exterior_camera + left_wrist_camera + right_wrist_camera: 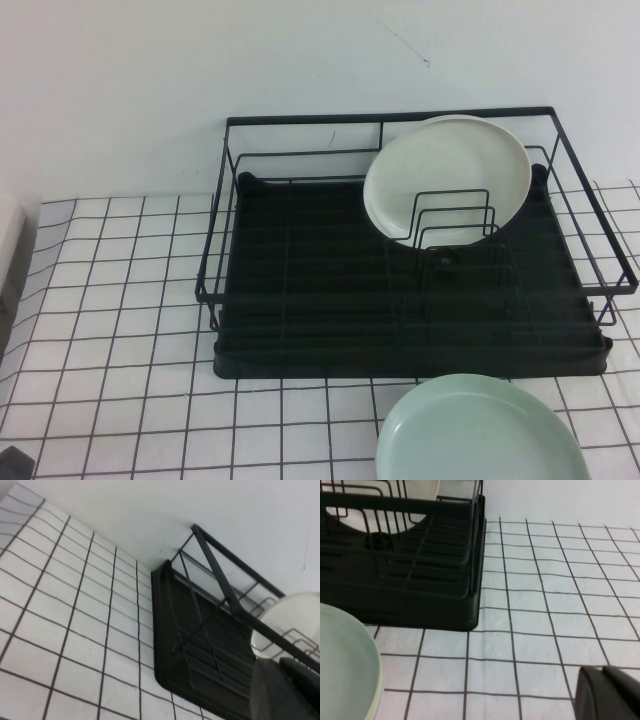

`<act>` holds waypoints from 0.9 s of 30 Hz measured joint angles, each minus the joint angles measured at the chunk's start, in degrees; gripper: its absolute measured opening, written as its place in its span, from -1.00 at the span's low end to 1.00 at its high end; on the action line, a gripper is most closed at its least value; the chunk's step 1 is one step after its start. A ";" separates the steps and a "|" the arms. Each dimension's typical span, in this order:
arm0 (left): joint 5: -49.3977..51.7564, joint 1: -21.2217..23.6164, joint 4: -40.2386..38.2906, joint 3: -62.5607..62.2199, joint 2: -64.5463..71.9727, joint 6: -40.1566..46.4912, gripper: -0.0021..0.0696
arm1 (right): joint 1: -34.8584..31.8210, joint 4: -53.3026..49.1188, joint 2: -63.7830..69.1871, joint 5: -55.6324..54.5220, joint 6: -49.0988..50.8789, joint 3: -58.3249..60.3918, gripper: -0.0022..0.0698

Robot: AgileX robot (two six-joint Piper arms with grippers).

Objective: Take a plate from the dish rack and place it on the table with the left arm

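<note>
The off-white plate [447, 172] stands upright between the wire dividers at the back right of the black dish rack [300, 300]. My left gripper [279, 663] shows in the left wrist view and at the bottom-left corner of the high view. Its fingers lie close together with nothing between them. It hovers over the table [110, 330] off the rack's left side, well apart from the plate [295, 615]. My right gripper [602, 670] is shut and empty, low over the table to the right of the rack [420, 580]. The right gripper does not show in the high view.
A pale mint-green plate [480, 432] lies on the table just in front of the rack's right half; it also shows in the right wrist view [345, 665]. A grey object [10, 250] sits at the table's far left edge. A white wall stands behind the rack.
</note>
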 joint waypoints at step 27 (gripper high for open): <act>37.11 0.00 -22.37 -55.72 78.46 60.50 -0.95 | 0.00 0.00 0.00 0.00 0.00 0.00 -0.94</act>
